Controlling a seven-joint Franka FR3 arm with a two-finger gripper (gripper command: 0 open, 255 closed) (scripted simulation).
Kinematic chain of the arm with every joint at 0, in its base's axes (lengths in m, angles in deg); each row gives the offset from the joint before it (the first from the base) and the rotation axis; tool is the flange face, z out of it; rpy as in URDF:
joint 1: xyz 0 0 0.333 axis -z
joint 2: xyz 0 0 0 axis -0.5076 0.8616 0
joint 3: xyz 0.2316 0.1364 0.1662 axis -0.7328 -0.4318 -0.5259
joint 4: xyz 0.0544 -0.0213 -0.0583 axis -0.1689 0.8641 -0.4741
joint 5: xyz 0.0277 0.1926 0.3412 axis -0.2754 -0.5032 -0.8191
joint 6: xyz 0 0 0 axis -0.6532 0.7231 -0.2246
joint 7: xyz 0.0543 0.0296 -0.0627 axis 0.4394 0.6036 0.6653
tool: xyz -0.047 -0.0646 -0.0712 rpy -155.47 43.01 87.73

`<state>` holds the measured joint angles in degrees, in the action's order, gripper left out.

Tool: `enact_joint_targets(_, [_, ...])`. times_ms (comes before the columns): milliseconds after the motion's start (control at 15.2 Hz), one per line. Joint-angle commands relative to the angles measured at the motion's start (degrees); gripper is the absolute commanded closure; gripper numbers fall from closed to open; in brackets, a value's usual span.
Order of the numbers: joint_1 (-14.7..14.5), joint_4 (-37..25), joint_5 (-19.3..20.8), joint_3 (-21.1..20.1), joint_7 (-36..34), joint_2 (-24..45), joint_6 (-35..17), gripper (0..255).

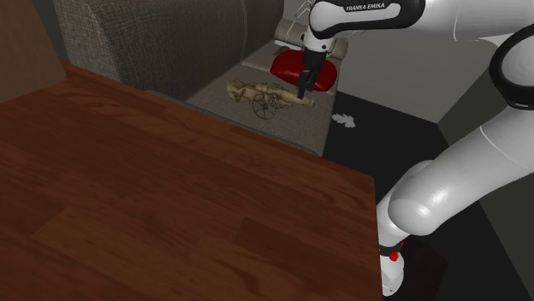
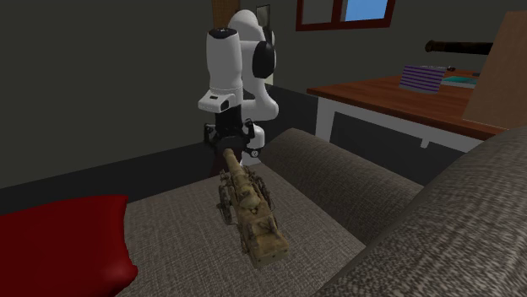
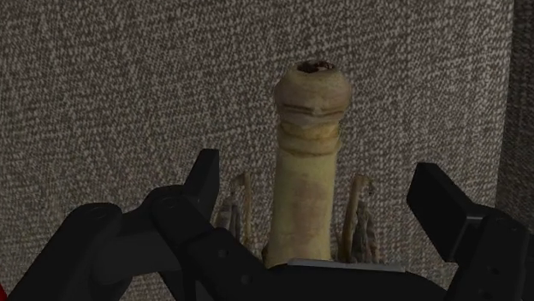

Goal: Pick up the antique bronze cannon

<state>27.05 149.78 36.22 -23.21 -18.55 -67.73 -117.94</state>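
Grey sofa (image 2: 177, 232) carries the pale cannon (image 2: 250, 211), lying near a red cushion (image 2: 59, 245). Black jaws hang released, one either side of its barrel (image 3: 306, 171) without touching, seemingly lined up to close on it.

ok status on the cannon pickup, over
Tool open, fingers either side of the cannon, not touching. Cannon sits on sofa seat, not lifted. Red cushion beside it, apart, not in the way.
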Motion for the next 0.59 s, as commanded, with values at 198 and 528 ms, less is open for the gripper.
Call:
enact_joint_targets(198, [0.0,2.6,-0.1,0.2,0.3,1.0,-3.7,0])
enact_joint_targets(528, [0.0,3.5,-0.1,0.2,0.3,1.4,-4.9,255])
